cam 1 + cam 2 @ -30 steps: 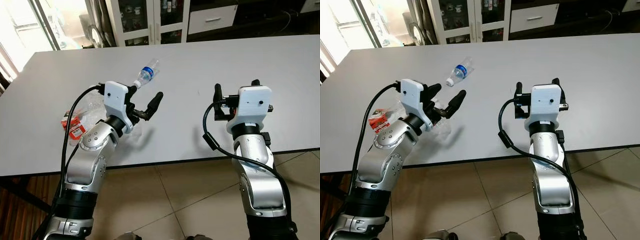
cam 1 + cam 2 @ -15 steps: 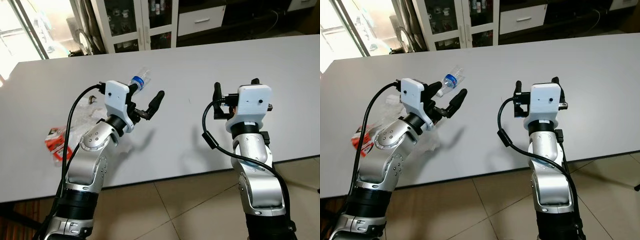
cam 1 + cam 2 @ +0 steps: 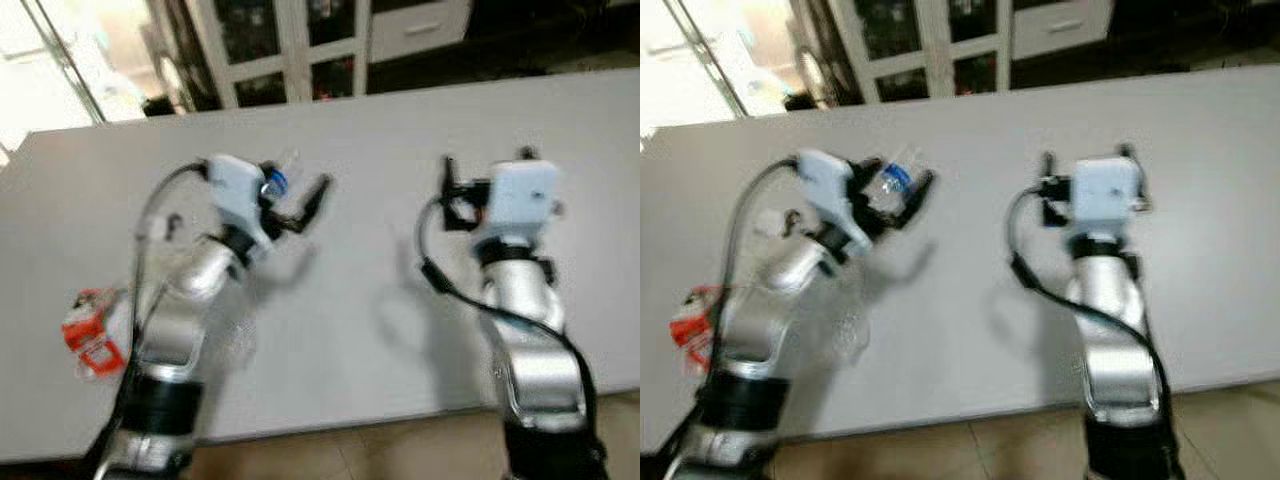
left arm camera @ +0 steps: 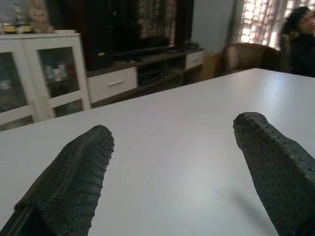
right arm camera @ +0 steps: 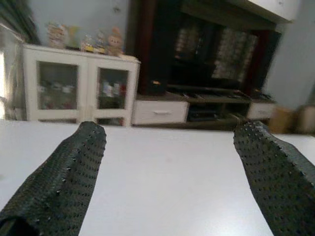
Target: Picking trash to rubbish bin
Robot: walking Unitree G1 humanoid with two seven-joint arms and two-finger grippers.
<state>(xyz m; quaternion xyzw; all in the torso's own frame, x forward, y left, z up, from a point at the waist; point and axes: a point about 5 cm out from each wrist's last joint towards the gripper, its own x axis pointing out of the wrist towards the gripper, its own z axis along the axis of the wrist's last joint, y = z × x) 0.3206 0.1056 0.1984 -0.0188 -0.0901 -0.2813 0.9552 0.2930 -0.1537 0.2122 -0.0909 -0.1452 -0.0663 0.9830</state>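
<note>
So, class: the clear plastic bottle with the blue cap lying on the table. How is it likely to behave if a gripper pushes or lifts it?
The bottle looks clear and apparently empty, so probably light and easily dented. It lies on its side on the smooth table, so a push would likely roll it. The left gripper, open beside it, might slip on the plastic.

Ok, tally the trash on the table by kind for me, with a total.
Plastic bottle: 1
Red wrapper: 1
Clear plastic wrap: 1, blurred, so the count is rough
Small white and dark item: 1
Total: 4 pieces on the table
</note>
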